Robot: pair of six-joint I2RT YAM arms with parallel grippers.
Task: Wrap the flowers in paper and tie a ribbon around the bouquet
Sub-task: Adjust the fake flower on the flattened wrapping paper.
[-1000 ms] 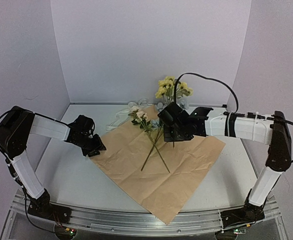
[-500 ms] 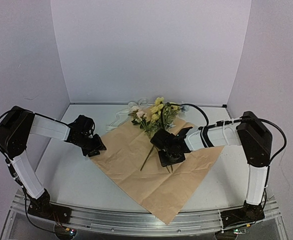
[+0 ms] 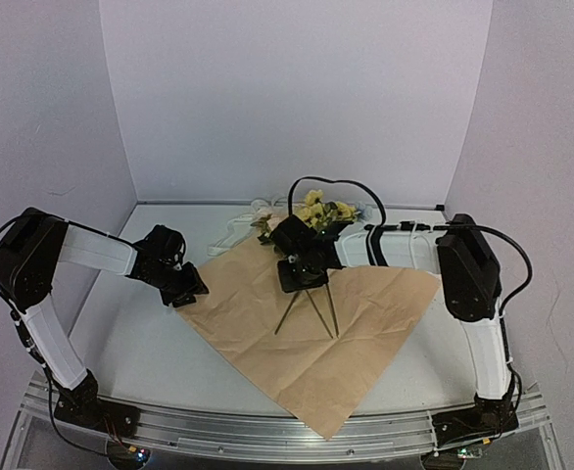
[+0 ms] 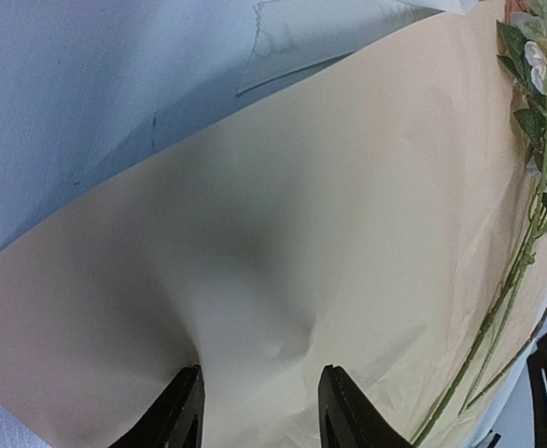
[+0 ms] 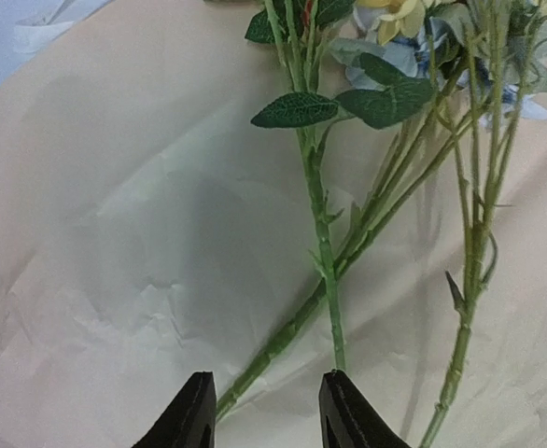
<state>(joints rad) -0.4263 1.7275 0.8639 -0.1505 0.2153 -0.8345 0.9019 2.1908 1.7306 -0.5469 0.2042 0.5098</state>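
Two grippers, jaws apart on both. Left gripper (image 4: pixel 259 397) half-open at corner of paper (image 4: pixel 301 233), probably to pin sheet flat; tan side up, matte, creased. Flowers (image 5: pixel 322 233) lay on paper just ahead of right gripper (image 5: pixel 264 401), open, holding nothing; thin green stems crossed, blooms farther ahead.

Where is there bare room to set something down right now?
Free: near half of the paper, below the stem ends; bare table either side of its near corner. Crowded: far corner, with flowers, ribbon, right gripper.
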